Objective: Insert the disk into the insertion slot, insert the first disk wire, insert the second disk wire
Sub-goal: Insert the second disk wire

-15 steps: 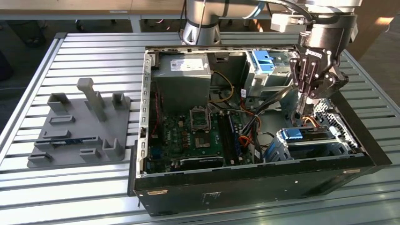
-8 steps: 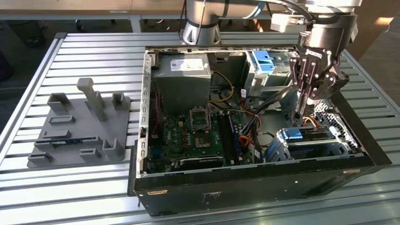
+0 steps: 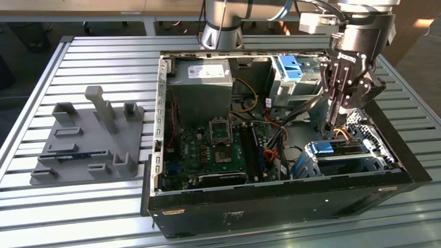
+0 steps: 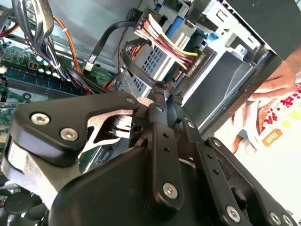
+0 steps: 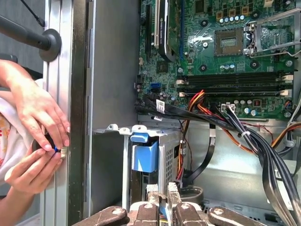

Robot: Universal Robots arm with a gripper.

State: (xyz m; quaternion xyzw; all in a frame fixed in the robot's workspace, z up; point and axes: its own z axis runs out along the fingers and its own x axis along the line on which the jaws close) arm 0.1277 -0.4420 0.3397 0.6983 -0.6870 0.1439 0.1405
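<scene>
Two fingertips (image 4: pixel 160 92) of gripper (image 3: pixel 335 123) nearly together, pinching black cable connector (image 4: pixel 165 87) just above insertion slot (image 3: pixel 358 160).

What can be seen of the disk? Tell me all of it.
The disk sits inside the slot, a silver perforated metal cage in the case's near corner on the exterior view's right. Its light-blue plastic frame shows at the exposed end, with a raised tab, and the cage walls flank it. A dark top edge runs back from the blue end; the rest is hidden. The gripper hangs just above it, beside an orange wire. Whether a wire is plugged in cannot be told.
</scene>
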